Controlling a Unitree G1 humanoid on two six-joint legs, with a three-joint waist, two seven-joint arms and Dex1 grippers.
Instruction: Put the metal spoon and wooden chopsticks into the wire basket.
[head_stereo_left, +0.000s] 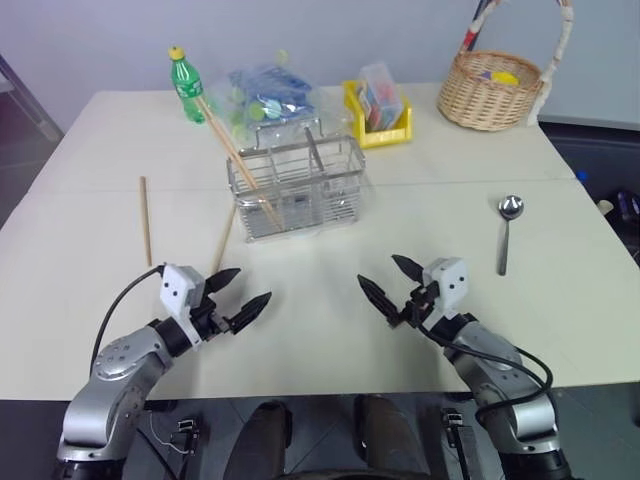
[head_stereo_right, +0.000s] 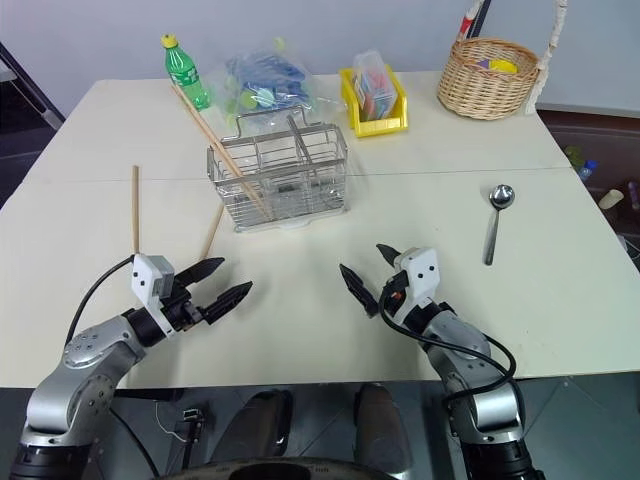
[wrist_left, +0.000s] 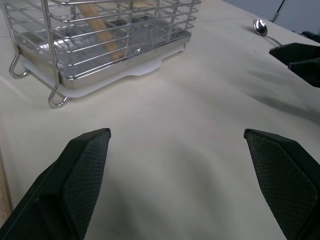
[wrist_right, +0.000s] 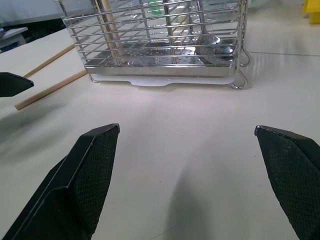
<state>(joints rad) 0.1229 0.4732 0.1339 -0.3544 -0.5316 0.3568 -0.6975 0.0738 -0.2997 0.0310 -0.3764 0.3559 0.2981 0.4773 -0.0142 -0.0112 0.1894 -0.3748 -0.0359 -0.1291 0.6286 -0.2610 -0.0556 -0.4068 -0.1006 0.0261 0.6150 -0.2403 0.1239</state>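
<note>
Cream tabletop (head_stereo_left: 330, 330) carries one wire basket (head_stereo_left: 300, 185) near its middle, with chopsticks leaning inside its left end, so part of the job looks done. Two loose chopsticks (head_stereo_left: 145, 220) lie flat left of the basket, one well apart, one reaching its corner. One spoon (head_stereo_left: 508, 230) lies well apart on the right.

Right eye view: the left hand (head_stereo_right: 215, 283) and right hand (head_stereo_right: 366, 275) hover low over bare tabletop, both spread and empty, seemingly poised between pickups.

Left wrist view: spread fingers (wrist_left: 82, 170) frame the basket and the far spoon.

Right wrist view: spread fingers (wrist_right: 95, 170) face the basket; what may be one spoon bowl (wrist_right: 215, 47) rests inside.
</note>
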